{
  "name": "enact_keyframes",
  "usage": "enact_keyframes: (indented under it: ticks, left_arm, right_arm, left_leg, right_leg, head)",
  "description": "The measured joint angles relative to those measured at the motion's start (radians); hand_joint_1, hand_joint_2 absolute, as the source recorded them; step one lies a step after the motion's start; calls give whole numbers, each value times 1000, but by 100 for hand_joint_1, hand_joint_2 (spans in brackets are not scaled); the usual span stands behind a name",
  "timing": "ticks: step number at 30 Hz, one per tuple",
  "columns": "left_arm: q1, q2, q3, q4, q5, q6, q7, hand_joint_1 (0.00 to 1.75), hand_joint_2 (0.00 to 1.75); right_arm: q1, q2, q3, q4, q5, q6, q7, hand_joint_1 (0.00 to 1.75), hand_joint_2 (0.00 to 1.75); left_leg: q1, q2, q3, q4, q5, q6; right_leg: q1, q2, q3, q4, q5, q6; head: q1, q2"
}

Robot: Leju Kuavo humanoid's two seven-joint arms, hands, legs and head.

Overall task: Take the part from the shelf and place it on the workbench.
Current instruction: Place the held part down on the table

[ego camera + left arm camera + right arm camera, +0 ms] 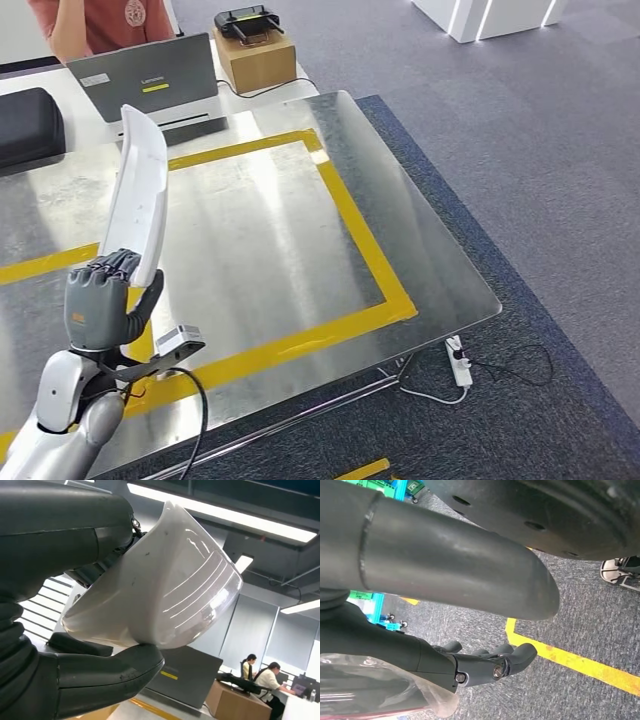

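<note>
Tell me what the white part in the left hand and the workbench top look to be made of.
White part: likely moulded plastic, glossy; ceiling lights streak across its curved shell in the left wrist view. The left hand holds it at its lower end, above the bench.
Workbench top: looks like bare sheet metal, with a dull brushed sheen and blurred reflections. The yellow border is probably tape or paint; I cannot tell which.

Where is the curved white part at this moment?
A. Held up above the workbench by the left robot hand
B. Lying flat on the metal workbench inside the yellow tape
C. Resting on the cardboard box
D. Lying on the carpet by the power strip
A: the left robot hand grips the lower end of the white part, which stands upright above the workbench, not lying on it.
</note>
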Motion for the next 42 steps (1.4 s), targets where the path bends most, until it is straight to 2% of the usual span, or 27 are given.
enact_keyframes:
  ticks: [3,10,15,23,29,35,42]
  left_arm:
    - [-4,7,5,12,-51,-31,42,175,175]
    - [-33,61,41,79,-277,-153,251,175,175]
    - [-32,90,69,96,-329,-199,312,175,175]
    - [6,117,83,64,-300,-261,317,175,175]
    - [75,159,92,-15,-161,-316,248,175,175]
    - [165,221,127,-104,-115,-331,222,175,175]
    - [185,241,142,-136,-114,-337,219,175,175]
  right_arm:
    - [-1,0,-1,0,0,0,1,0,0]
    - [0,0,-4,0,-1,1,13,0,0]
    - [0,0,-12,0,-4,-5,19,0,0]
    - [2,2,-31,0,-15,-18,22,0,0]
    - [3,4,-52,0,-22,-21,22,0,0]
    - [5,6,-67,0,-23,-22,22,0,0]
    - [5,8,-76,0,-23,-22,22,0,0]
  left_leg:
    - [0,0,0,0,0,0]
    - [1,0,0,0,0,0]
    - [1,0,0,0,0,0]
    - [1,0,0,0,0,0]
    - [1,0,0,0,0,0]
    - [1,1,0,-1,0,0]
    - [1,0,0,-1,0,0]
  right_leg:
    - [0,0,0,0,0,0]
    - [0,1,0,0,0,0]
    - [0,0,0,1,0,0]
    - [0,1,0,0,-1,0]
    - [0,1,0,1,-1,-1]
    - [1,0,0,1,-2,-2]
    - [1,-1,0,1,-2,-3]
  head:
    - [0,0]
    - [0,0]
    - [0,0]
    - [0,0]
    - [0,0]
    - [0,0]
    - [0,0]
